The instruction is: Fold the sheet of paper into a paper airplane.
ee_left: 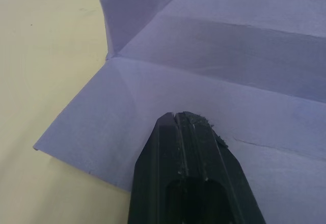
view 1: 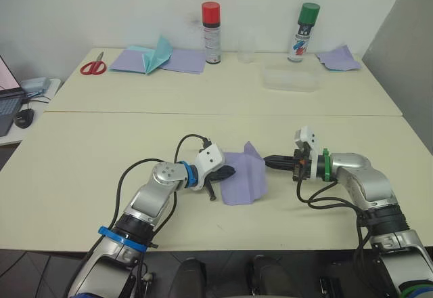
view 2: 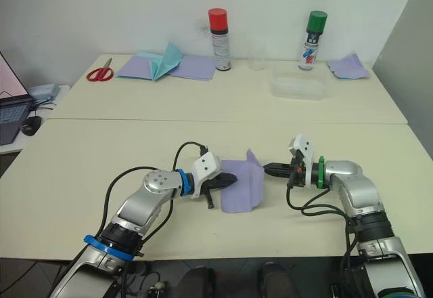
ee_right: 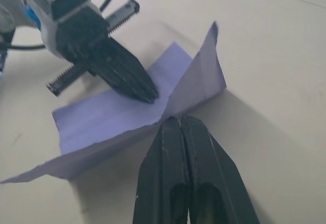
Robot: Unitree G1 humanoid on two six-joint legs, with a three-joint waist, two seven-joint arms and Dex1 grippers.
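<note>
The sheet of paper (view 1: 243,176) is lavender and creased, and lies on the near table between my two grippers. Its right part stands up as a flap (ee_right: 201,76). My left gripper (view 1: 230,172) is shut, and its tip (ee_left: 175,116) rests on the sheet's flat left part. My right gripper (view 1: 268,162) is also shut. Its tip (ee_right: 175,118) meets the sheet's right edge at the top of the raised flap. I cannot tell whether paper is pinched between the fingers.
At the far table's back lie red scissors (view 1: 93,66), a teal folded paper (view 1: 157,54) on flat lavender sheets (view 1: 184,61), a red-capped can (view 1: 212,32), a green-capped can (view 1: 304,32), a clear box (view 1: 291,79) and another lavender sheet (view 1: 338,57). A mouse (view 1: 24,117) sits far left.
</note>
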